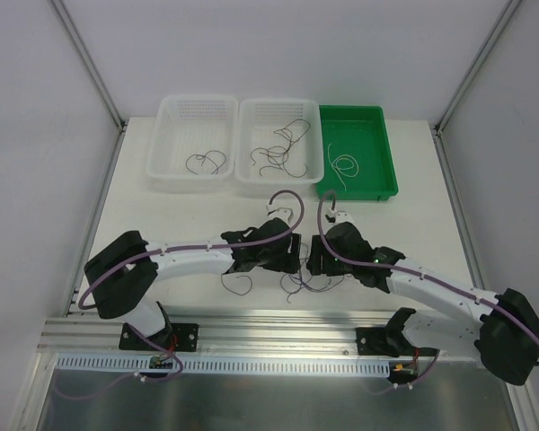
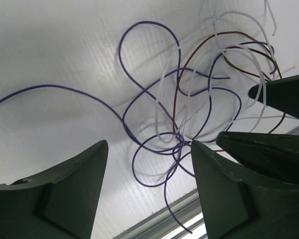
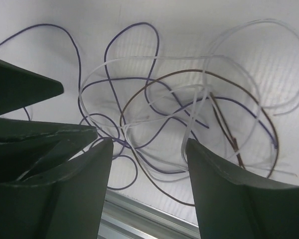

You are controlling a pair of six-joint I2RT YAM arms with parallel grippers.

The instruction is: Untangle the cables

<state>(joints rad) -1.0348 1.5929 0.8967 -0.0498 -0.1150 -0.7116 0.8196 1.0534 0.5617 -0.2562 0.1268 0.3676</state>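
Knotted clump of cables (image 2: pixel 182 134) lies on table (image 1: pixel 162 224), near centre: thin purple, white, brown strands, looped, crossing. Purple strand (image 1: pixel 240 285) trails left. Far side: dark curls (image 1: pixel 207 162) in left basket (image 1: pixel 162 135) and middle basket (image 1: pixel 278 101); white curl (image 1: pixel 344 167) in green tray (image 1: pixel 388 153).

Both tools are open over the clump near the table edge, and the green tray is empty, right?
No: the green tray is not empty; the top external view shows a white cable lying in it. The left tool and right tool are open over the clump.
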